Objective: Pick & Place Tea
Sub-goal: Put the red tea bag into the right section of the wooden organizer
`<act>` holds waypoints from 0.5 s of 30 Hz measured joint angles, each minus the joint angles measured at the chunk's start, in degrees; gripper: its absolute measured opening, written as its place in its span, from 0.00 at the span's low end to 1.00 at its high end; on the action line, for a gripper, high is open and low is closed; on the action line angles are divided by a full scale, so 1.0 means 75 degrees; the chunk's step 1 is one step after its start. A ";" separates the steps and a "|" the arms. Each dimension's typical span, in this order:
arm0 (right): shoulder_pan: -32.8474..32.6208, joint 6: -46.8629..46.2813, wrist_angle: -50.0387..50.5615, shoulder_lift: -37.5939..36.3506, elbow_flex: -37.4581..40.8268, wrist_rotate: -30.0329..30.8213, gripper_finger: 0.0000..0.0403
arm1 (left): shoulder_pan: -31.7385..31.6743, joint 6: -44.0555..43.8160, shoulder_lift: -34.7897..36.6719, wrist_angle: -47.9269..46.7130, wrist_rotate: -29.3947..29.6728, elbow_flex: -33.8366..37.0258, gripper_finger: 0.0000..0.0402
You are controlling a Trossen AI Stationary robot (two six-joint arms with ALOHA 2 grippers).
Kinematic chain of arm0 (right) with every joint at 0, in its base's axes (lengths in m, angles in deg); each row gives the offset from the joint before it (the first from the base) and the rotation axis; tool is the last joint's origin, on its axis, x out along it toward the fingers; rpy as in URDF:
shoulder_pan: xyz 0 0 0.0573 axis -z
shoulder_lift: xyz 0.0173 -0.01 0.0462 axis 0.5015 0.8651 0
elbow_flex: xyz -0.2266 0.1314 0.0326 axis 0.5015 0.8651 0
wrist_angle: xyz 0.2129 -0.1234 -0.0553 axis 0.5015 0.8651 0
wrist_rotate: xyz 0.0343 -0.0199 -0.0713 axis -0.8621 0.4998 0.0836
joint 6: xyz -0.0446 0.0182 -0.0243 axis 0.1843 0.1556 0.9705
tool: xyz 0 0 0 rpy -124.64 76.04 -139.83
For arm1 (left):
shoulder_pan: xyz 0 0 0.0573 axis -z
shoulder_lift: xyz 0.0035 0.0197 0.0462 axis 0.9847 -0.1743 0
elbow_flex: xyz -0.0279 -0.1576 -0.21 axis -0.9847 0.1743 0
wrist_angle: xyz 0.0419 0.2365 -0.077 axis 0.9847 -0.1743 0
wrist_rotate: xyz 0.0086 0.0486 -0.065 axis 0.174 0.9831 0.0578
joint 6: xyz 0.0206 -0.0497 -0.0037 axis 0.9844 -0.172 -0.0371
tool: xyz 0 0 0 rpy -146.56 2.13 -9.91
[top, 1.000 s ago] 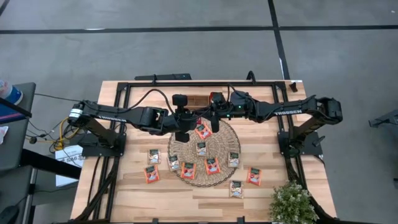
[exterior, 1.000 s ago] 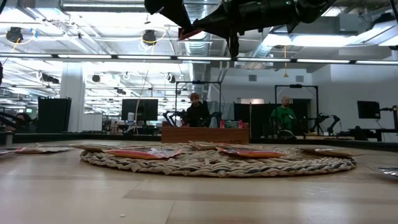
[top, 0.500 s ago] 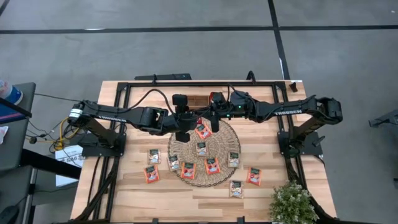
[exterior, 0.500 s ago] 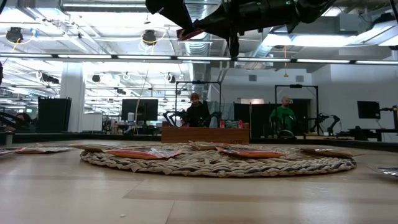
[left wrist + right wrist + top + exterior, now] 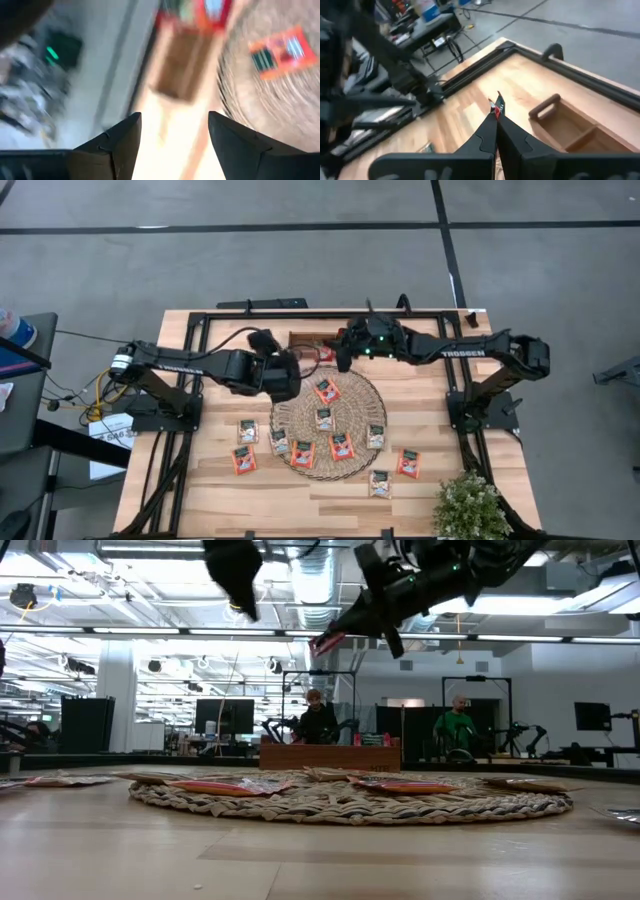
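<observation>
Both arms are now apart after meeting over the woven mat (image 5: 328, 423). The right pincer (image 5: 496, 111) is clamping a red tea sachet (image 5: 494, 107) edge-on above the wooden tray (image 5: 570, 131), visible from its wrist and in the low view. The left pincer (image 5: 172, 131) is gaping, empty.

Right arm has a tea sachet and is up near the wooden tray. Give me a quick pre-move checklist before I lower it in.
1. Right gripper shut on the red tea sachet, edge pinched at the fingertips: ok.
2. Sachet over the wooden compartment tray: ok.
3. Left gripper open, holding nothing: ok.
4. Left arm clear of the right arm's path: cannot tell; the high view shows it close beside the tray.
5. Compartments free to take the sachet: cannot tell.
6. Other sachets lying flat on the woven mat: ok.
</observation>
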 joint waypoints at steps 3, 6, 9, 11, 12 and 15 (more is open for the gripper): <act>0.0104 0.0298 -0.0415 -0.0001 0.0003 -0.1134 0.00 | -0.0119 -0.1004 0.0000 -0.0700 -0.0589 0.0003 0.55; -0.0002 0.0358 -0.0511 -0.0015 0.0003 -0.1481 0.00 | -0.0199 -0.1556 0.0003 -0.1056 -0.0673 0.0003 0.55; 0.0028 0.0361 -0.0340 -0.0012 0.0006 -0.1052 0.00 | -0.0257 -0.1962 0.0003 -0.1378 -0.0673 0.0008 0.55; 0.0106 0.0391 -0.0031 -0.0012 0.0014 -0.0503 0.00 | -0.0265 -0.2185 0.0010 -0.1478 -0.0664 0.0091 0.55; 0.0157 0.0412 0.0017 -0.0012 0.0094 -0.0280 0.00 | -0.0269 -0.2280 0.0016 -0.1483 -0.0664 0.0188 0.55; 0.0356 0.0421 0.0047 -0.0009 0.0361 0.0027 0.00 | -0.0260 -0.2577 0.0148 -0.1416 -0.0697 0.0711 0.55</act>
